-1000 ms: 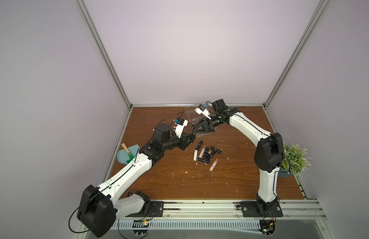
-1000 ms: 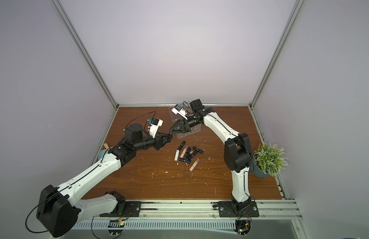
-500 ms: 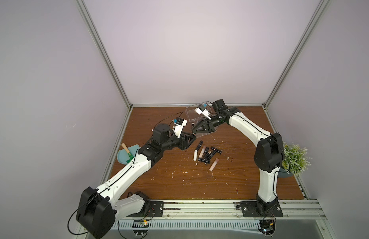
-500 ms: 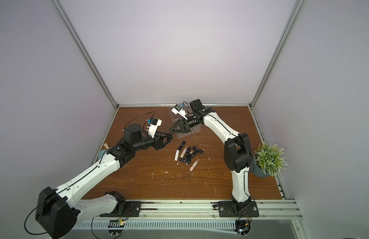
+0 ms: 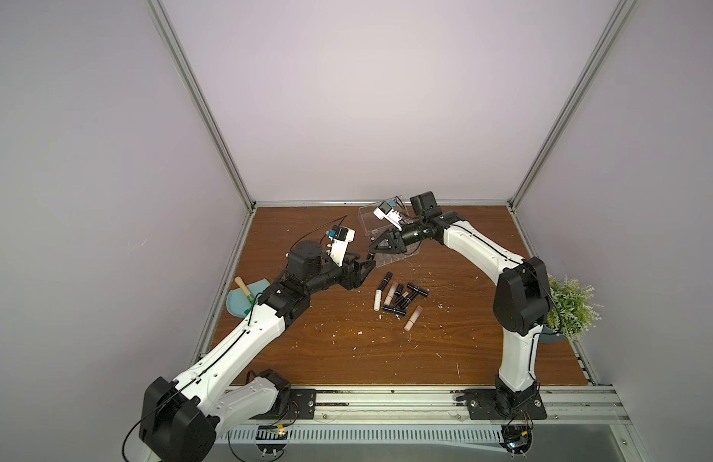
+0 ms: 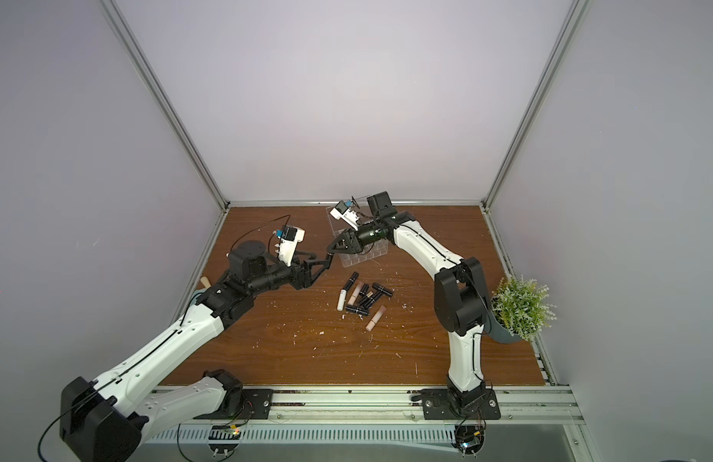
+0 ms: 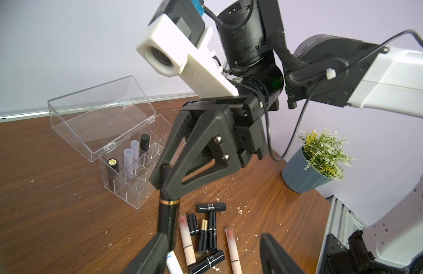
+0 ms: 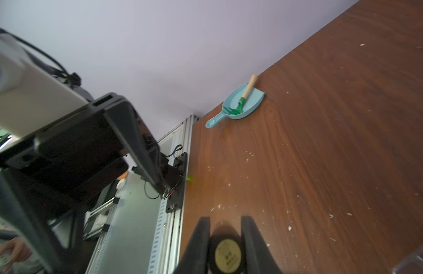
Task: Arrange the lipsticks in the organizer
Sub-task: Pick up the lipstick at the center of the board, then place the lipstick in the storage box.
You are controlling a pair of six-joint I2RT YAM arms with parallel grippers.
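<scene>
The right tool pinches a black lipstick with a gold band by one end. The left tool is spread, one finger just beside the tube's free end. More lipsticks lie loose on the counter, just nearer than the open organizer, where four stand in compartments.

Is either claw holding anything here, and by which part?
The right claw holds a black gold-banded lipstick by the short end beyond its gold band. The left claw is open, gripping nothing.
</scene>
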